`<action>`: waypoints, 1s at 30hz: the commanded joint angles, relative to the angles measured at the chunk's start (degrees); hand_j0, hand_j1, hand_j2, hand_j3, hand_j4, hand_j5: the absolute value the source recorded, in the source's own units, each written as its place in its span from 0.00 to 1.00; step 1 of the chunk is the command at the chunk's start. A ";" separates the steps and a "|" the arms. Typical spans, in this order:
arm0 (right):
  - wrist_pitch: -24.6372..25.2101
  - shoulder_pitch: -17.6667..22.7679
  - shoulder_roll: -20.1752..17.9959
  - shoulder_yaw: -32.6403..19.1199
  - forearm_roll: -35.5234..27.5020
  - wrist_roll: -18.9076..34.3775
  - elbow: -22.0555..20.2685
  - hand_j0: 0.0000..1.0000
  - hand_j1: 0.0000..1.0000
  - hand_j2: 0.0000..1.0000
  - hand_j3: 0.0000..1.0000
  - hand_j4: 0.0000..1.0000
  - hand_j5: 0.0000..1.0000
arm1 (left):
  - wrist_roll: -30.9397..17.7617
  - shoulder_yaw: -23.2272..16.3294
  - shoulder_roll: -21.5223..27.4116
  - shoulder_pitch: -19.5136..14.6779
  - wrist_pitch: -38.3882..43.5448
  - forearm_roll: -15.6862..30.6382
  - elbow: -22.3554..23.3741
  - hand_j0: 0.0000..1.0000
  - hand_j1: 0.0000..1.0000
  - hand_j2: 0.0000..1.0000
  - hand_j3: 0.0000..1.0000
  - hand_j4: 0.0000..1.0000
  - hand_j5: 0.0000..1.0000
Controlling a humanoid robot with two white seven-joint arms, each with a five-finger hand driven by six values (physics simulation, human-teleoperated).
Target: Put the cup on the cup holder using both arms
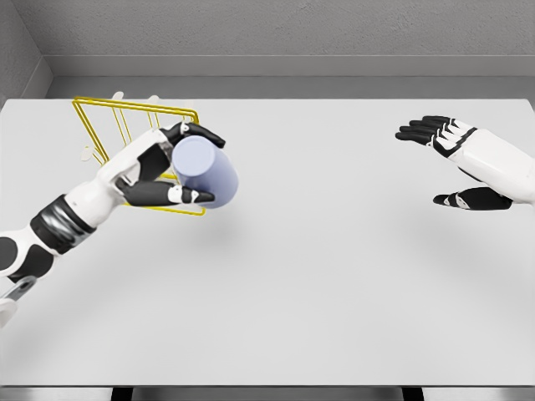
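Observation:
A pale lavender cup [206, 172] is held tilted above the table, its closed end facing me. My left hand [180, 164] is shut on it, thumb below and fingers over the top. Directly behind the hand and cup stands a yellow wire cup holder [113, 125] at the table's far left; its lower edge shows under the cup. My right hand [451, 163] hovers at the far right with its fingers spread and nothing in it, well away from the cup.
A white table [318, 276] fills the view, with a grey wall behind it. The table's front edge runs along the bottom of the picture.

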 commanded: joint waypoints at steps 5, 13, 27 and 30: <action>0.14 0.00 0.03 -0.01 -0.43 -0.03 -0.02 1.00 1.00 1.00 1.00 1.00 1.00 | 0.02 1.48 1.94 0.00 -0.16 0.86 0.00 0.57 0.57 0.57 0.57 0.57 0.57; 0.14 0.00 0.03 -0.01 -0.43 -0.03 -0.11 1.00 1.00 1.00 1.00 1.00 1.00 | 0.02 1.75 3.88 0.09 -0.86 2.09 0.00 0.58 0.58 0.58 0.58 0.58 0.58; 0.14 0.00 0.03 -0.01 -0.43 -0.03 -0.11 1.00 1.00 1.00 1.00 1.00 1.00 | 0.02 2.89 3.44 -0.09 -0.60 3.50 4.49 0.58 0.58 0.58 0.58 0.58 0.58; 0.14 0.00 0.03 0.08 -0.43 -0.03 -0.11 1.00 1.00 1.00 1.00 1.00 1.00 | 0.02 2.89 3.44 -0.09 -0.60 3.85 4.66 0.58 0.58 0.58 0.58 0.58 0.58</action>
